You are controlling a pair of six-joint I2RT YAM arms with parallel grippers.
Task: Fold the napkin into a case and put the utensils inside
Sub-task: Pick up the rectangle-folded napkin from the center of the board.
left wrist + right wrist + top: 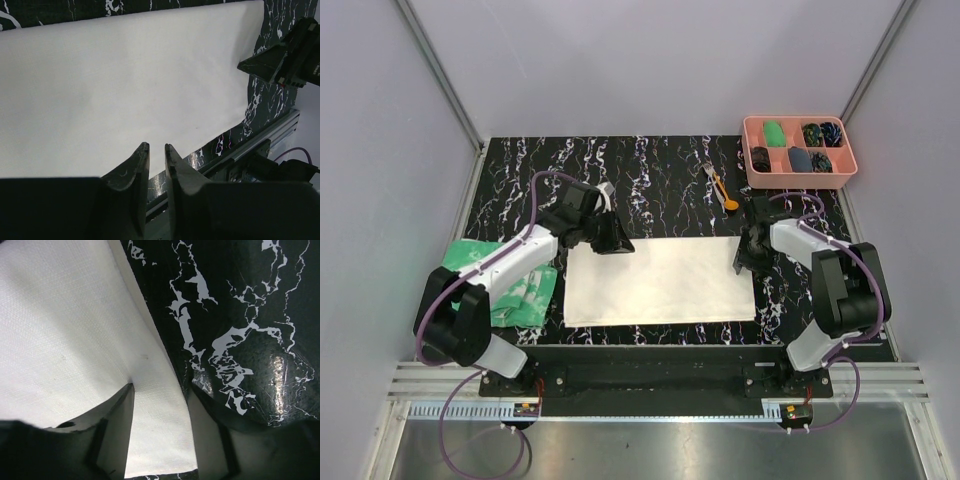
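The cream-white napkin [660, 280] lies flat on the black marbled table as a wide rectangle. It fills the left wrist view [125, 85] and shows in the right wrist view [60, 325]. My left gripper [616, 243] hovers at its far left corner; its jaws [156, 145] are closed to a narrow slit with nothing between them. My right gripper [742, 262] is open at the napkin's right edge, which runs between its fingers [161, 387]. One finger rests on the cloth, the other on the table beside it. The fork and orange spoon [720, 188] lie behind the napkin's far right corner.
A pink compartment tray [752, 150] with small dark and green items stands at the far right corner. A green-and-white cloth [515, 290] lies at the left under the left arm. The rail runs along the table's near edge [270, 135].
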